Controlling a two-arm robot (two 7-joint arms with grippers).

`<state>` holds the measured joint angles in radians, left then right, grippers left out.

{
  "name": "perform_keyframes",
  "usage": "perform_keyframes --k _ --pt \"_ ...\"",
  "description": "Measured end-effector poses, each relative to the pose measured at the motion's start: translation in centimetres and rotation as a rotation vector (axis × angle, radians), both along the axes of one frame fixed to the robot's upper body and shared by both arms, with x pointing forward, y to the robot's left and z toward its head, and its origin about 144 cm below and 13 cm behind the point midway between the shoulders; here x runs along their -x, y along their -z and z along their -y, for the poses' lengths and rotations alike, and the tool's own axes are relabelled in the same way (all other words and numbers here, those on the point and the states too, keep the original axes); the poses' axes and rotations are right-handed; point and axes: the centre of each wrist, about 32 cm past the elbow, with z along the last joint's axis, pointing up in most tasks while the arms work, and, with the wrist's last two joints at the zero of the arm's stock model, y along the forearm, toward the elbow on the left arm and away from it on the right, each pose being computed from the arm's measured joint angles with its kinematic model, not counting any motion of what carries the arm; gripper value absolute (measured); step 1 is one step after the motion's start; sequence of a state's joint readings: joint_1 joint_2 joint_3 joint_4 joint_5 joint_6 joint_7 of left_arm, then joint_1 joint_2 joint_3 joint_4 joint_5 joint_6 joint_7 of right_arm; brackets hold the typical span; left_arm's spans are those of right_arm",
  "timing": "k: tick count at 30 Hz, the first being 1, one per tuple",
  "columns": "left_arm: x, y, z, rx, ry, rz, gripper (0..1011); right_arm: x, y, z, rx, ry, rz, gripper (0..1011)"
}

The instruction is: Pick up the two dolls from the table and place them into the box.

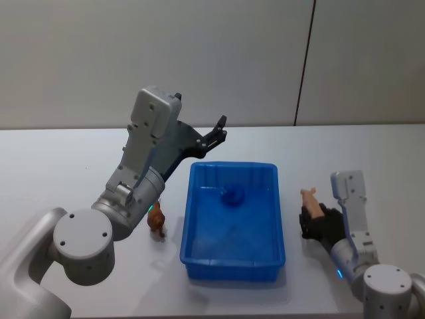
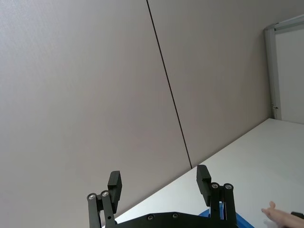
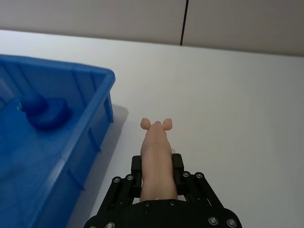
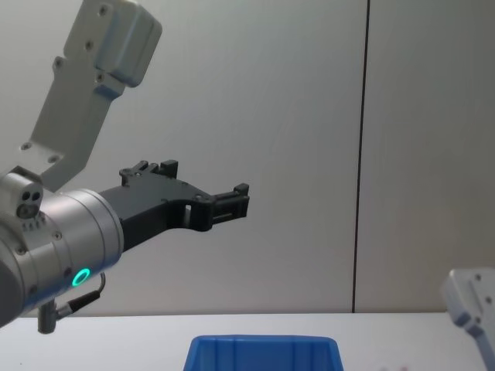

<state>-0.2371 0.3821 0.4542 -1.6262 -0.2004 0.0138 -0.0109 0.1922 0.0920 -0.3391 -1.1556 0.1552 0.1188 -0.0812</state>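
The pink pig doll [image 3: 156, 156] is gripped by the right jaws, which are clenched on its flanks, with the snout and ears pointing away from the wrist. It is held low at 3 o'clock of the blue plastic bin [image 1: 232, 271], just beside the wall and not yet over the rim. Whether it is lifted clear of the desk [image 1: 53, 166] cannot be told.

The pig is judged light and smooth, probably soft rubber or vinyl. Some give under pressure is to be expected, and it could slide forward out of a narrow pinch, so a hold across the widest part of the body is judged the sound one.

The left jaws are released, spread wide and empty, and are raised high at about 11 o'clock of the bin.

A small brown animal doll [image 1: 157, 222] is seen on the desk at 9 o'clock of the bin, close to its wall and partly hidden by the left arm. It is judged light and easily toppled, and a grip across the trunk rather than the legs is suggested.

A small blue figure [image 1: 232, 195] is seen inside the bin, toward its 12 o'clock end.
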Motion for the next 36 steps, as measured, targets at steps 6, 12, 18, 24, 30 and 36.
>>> perform_keyframes --k 6,12,18,24,30,36 --pt "0.0 0.0 0.0 0.0 0.0 0.0 1001 0.1 -0.9 -0.1 0.013 -0.004 0.065 366" --pt "0.0 0.0 0.0 0.0 0.0 0.0 1001 0.1 -2.3 -0.4 0.014 -0.022 0.149 366" --pt "0.0 0.0 0.0 0.0 0.0 0.0 1001 0.0 -3.5 -0.7 -0.004 -0.07 0.223 366" --pt "0.0 0.0 0.0 0.0 0.0 0.0 1001 -0.3 -4.5 -1.2 -0.034 -0.139 0.273 366" --pt "0.0 0.0 0.0 0.0 0.0 0.0 1001 -0.8 -5.3 -2.0 -0.068 -0.22 0.302 367" --pt "0.0 0.0 0.0 0.0 0.0 0.0 1001 -1.5 -5.5 -2.8 -0.104 -0.302 0.297 545"
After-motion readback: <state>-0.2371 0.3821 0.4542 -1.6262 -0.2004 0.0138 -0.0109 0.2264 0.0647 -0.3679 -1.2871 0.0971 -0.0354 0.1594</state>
